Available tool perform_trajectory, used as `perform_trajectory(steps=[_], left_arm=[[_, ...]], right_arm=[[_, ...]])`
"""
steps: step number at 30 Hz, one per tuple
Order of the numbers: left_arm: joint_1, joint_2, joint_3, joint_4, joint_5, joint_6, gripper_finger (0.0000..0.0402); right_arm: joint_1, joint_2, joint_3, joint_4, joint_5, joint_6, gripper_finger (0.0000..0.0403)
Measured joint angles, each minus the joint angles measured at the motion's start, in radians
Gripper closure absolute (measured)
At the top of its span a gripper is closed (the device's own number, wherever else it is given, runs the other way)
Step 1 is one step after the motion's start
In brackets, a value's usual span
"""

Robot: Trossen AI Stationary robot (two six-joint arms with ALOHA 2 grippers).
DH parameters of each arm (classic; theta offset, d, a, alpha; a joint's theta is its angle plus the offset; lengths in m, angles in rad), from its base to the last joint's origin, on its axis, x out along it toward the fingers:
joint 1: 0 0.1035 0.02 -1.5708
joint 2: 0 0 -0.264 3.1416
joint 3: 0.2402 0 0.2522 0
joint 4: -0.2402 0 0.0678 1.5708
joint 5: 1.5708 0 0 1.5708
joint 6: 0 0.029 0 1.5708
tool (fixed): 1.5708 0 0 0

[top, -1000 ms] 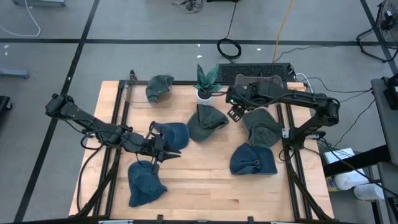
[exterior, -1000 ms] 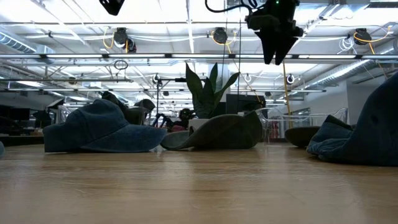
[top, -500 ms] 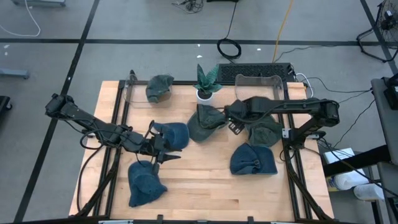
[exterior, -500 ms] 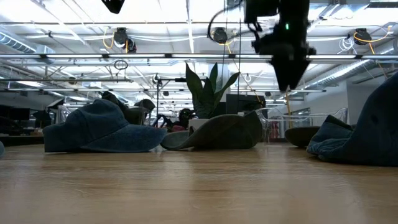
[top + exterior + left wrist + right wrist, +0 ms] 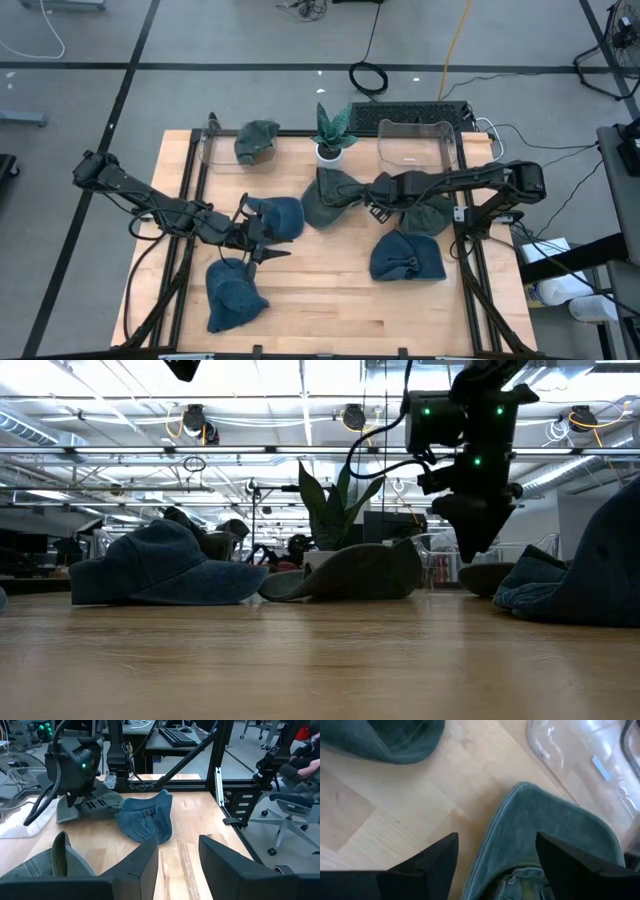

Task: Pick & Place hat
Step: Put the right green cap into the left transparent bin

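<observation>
Front-left hat: blue hat (image 5: 235, 295) is lying crumpled near the table's (image 5: 330, 310) front edge, close to the left arm's side.
Front-right hat: second blue hat (image 5: 407, 258) is sitting towards the right front, just in front of the right-hand green hat.
Left gripper: left gripper (image 5: 262, 240) is hanging high between the front-left hat and the middle blue hat; its fingers (image 5: 145, 865) are standing parted with bare wood showing between them, holding nothing.
Middle hat: third blue hat (image 5: 280, 215) is resting just behind the left gripper, beside the central green hat.
Central green hat: central green hat (image 5: 328, 196) is lying in the middle of the table, its brim tilting up as seen from table height (image 5: 350, 572).
Right gripper: right gripper (image 5: 378, 200) is reaching in from the right and hovering between the two green hats, jaws spread wide and gripping nothing; from table height (image 5: 470, 540) it is pointing down, clear of the wood.
Task hat: right-hand green hat (image 5: 420, 210) is lying flat on the table, its brim edge (image 5: 545, 830) running under the gap between the right gripper's spread fingers, not lifted.
Plant: potted plant (image 5: 332, 130) is standing just behind the central green hat.
Left tray: clear tray (image 5: 210, 155) at the back left is holding another green hat (image 5: 258, 140).
Right tray: clear bin (image 5: 418, 140) at the back right is sitting behind the task hat.
Beyond the table: keyboard (image 5: 420, 115) is lying just past the back edge.
</observation>
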Motion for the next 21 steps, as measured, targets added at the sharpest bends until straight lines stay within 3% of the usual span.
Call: perform_trajectory(steps=[16,21], left_arm=[[0.000,0.000,0.000,0.009,0.000,-0.005,0.0252],[0.000,-0.001,0.000,0.019,0.000,-0.005,0.0254]], right_arm=[[0.007,0.000,-0.096,0.106,-0.050,0.016,0.0151],[0.007,0.000,-0.096,0.074,-0.051,0.008,0.0202]])
